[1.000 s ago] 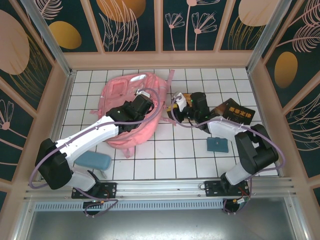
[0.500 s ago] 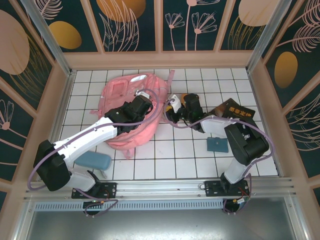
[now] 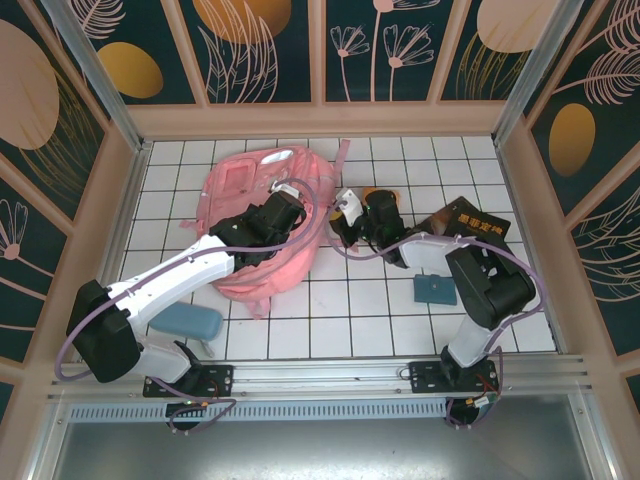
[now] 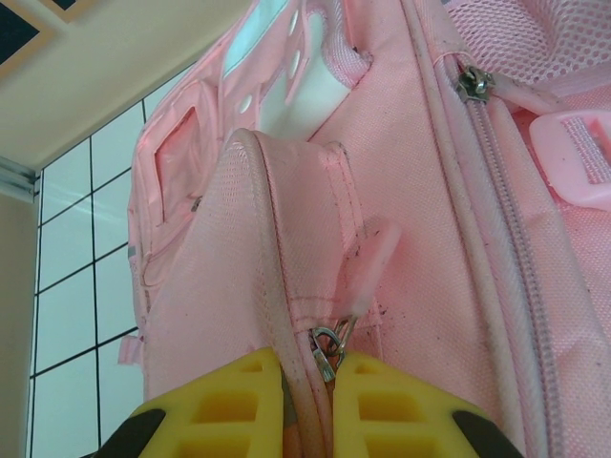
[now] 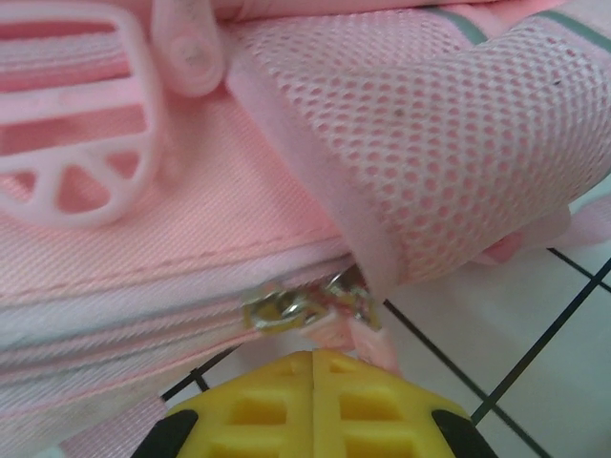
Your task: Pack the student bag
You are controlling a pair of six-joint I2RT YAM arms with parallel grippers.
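left gripper (image 4: pixel 307 370): fingers clamped on a raised seam (image 4: pixel 279 277) of the pink backpack (image 4: pixel 458 239) | right gripper (image 5: pixel 313 367): fingers pressed together, just below a zipper slider (image 5: pixel 286 307)

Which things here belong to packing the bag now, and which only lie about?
In the job: large pink fabric backpack; left tool, pinching its seam; right tool, shut at its zipper.
Lying untouched: soft blue oblong case; small teal flat booklet; dark book with yellow lettering.
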